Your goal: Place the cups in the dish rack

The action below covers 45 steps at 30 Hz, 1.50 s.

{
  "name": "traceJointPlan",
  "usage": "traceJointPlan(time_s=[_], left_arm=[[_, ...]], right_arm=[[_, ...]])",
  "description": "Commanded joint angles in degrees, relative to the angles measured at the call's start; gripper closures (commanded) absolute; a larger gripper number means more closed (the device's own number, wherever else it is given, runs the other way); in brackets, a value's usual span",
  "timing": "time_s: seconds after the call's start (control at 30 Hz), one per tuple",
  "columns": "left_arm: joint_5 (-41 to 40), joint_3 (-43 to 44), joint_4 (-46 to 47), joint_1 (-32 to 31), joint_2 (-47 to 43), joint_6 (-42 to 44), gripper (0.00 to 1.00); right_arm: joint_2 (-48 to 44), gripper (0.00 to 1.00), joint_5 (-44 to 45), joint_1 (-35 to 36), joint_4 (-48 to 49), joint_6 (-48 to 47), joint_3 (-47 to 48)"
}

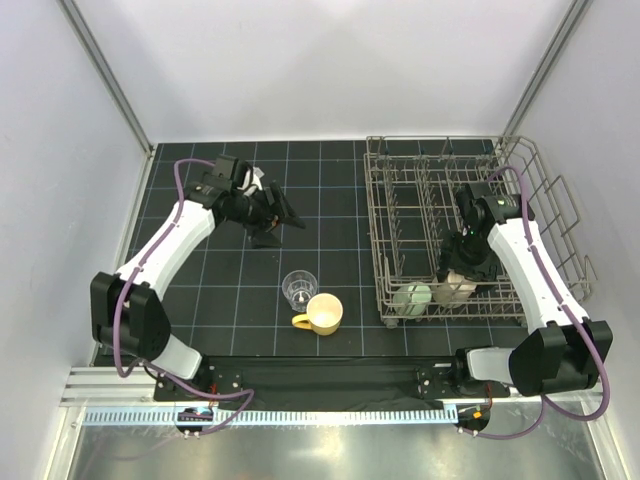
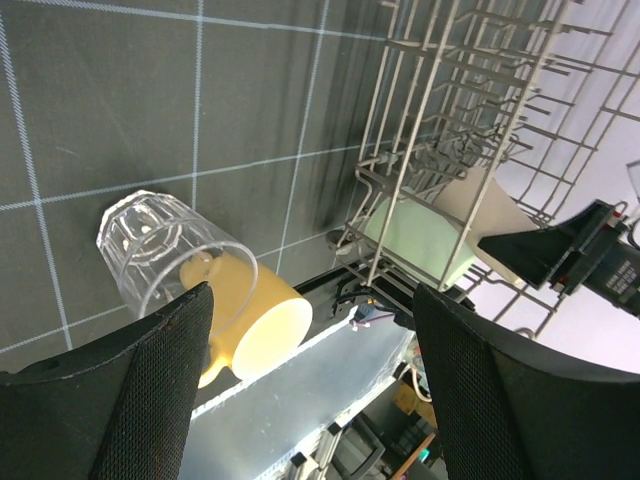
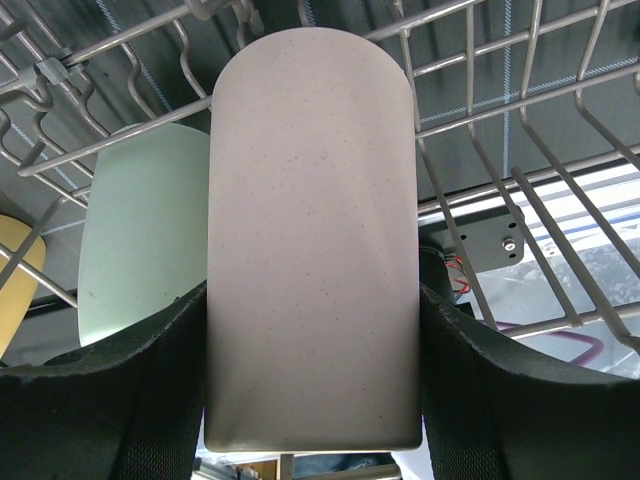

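Observation:
The grey wire dish rack (image 1: 375,230) stands on the right of the mat. In its near corner a pale green cup (image 1: 413,297) lies on its side. Beside it is a tan tumbler (image 3: 310,240), with my right gripper (image 3: 312,385) shut on its sides inside the rack (image 3: 480,130). A clear glass (image 1: 298,287) stands upright on the mat, and a yellow mug (image 1: 322,313) lies just in front of it with its handle to the left. My left gripper (image 1: 272,216) hangs open and empty near the middle, just behind and above the glass. In the left wrist view its fingers (image 2: 160,390) frame the glass (image 2: 165,250) and mug (image 2: 262,328).
White walls close in the black gridded mat (image 1: 330,180) on three sides. A metal rail (image 1: 320,415) runs along the near edge by the arm bases. The rack's raised wire sides and upright tines (image 2: 450,90) surround the right arm.

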Motion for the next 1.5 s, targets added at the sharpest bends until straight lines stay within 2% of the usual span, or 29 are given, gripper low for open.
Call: traceJointPlan(time_s=[0.0,0.2,0.5,0.67,0.83,1.07,1.23,1.37,1.47], left_arm=[[1.6,2.3,1.8,0.3,1.6,1.4,0.21],[2.5,0.7,3.0,0.3,1.7,1.7,0.22],[3.2,-0.8,3.6,0.4,0.3,3.6,0.22],[3.2,-6.1,6.5,0.4,-1.7,3.6,0.22],[3.7,-9.8,9.1,0.3,-3.5,3.1,0.22],[4.1,-10.5,8.7,0.3,-7.6,2.7,0.22],[3.6,-11.8,8.0,0.3,-9.9,3.1,0.22],[3.3,-12.1,6.8,0.4,-10.6,3.6,0.22],[2.9,-12.0,6.5,0.4,-10.7,3.9,0.21]], right_arm=[[0.6,0.96,3.7,-0.5,-7.1,1.1,-1.8],[-1.8,0.96,0.4,-8.0,-7.0,-0.5,-0.5],[1.3,0.96,-5.5,-8.1,-7.2,-2.5,-0.1],[4.4,0.96,-7.6,-8.1,-7.2,-3.0,3.3],[8.5,0.96,-5.8,-8.2,-7.2,-3.6,10.9],[11.6,0.96,-6.0,-8.2,-7.0,-3.9,11.8],[14.2,0.96,-0.2,-8.2,-7.0,-4.2,16.3],[13.7,0.96,1.8,-8.2,-7.1,-4.4,18.8],[10.0,0.96,3.4,-8.2,-7.1,-4.1,16.3]])
